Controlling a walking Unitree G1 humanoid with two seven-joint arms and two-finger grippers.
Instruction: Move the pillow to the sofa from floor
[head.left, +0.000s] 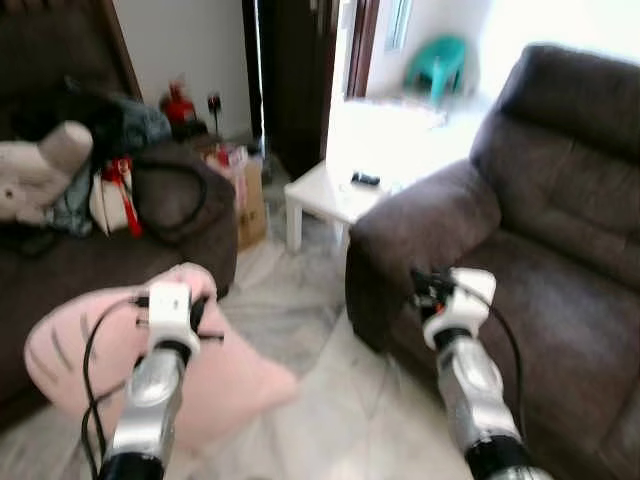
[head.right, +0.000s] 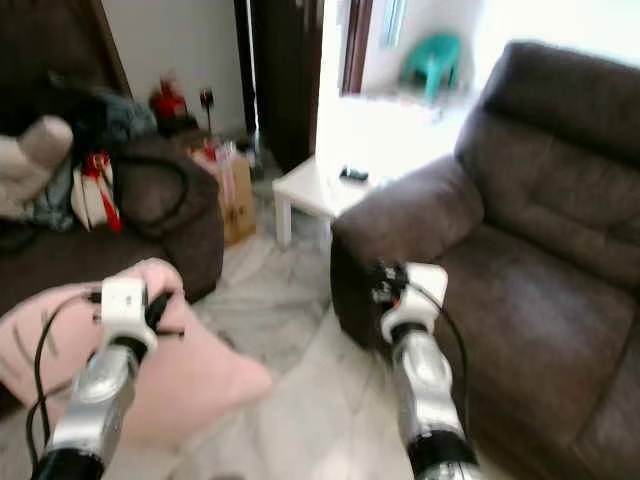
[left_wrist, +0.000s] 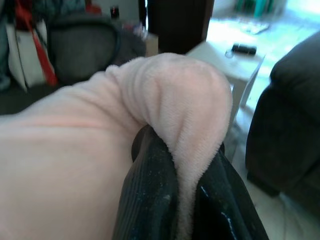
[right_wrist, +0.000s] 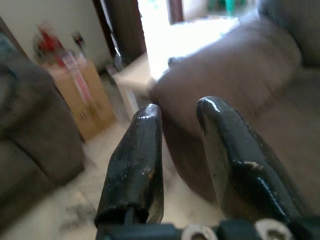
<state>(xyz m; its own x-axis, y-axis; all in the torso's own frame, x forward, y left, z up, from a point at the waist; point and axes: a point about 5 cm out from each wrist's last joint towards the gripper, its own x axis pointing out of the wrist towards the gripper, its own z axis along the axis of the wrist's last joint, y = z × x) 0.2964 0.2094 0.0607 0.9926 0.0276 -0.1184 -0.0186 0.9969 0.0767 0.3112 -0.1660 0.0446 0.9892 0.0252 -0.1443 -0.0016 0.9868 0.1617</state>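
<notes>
Your left gripper (left_wrist: 182, 200) is clamped on a fold of the pink pillow (head.left: 225, 385), its two black fingers (left_wrist: 145, 200) pinching the plush fabric between them. In the head views the pillow hangs from that gripper, lifted off the pale marble floor (head.left: 330, 400), low on your left side and just in front of a dark brown couch (head.left: 150, 250). That couch holds a heap of things: a light stuffed toy (head.left: 40, 165), a white bag with red straps (head.left: 112, 195) and dark clothing.

Your right gripper (right_wrist: 180, 135) is raised in front of you with its fingers parted and nothing between them. It points toward the armrest of the dark brown sofa (head.left: 560, 230) on your right, whose seat lies just beyond that arm.

Between the two seats, farther back, stand a small white table (head.left: 335, 190) with a dark object on top and a cardboard box (head.left: 250, 195). A teal chair (head.left: 437, 65) sits by the wall to the right of the doorway behind.
</notes>
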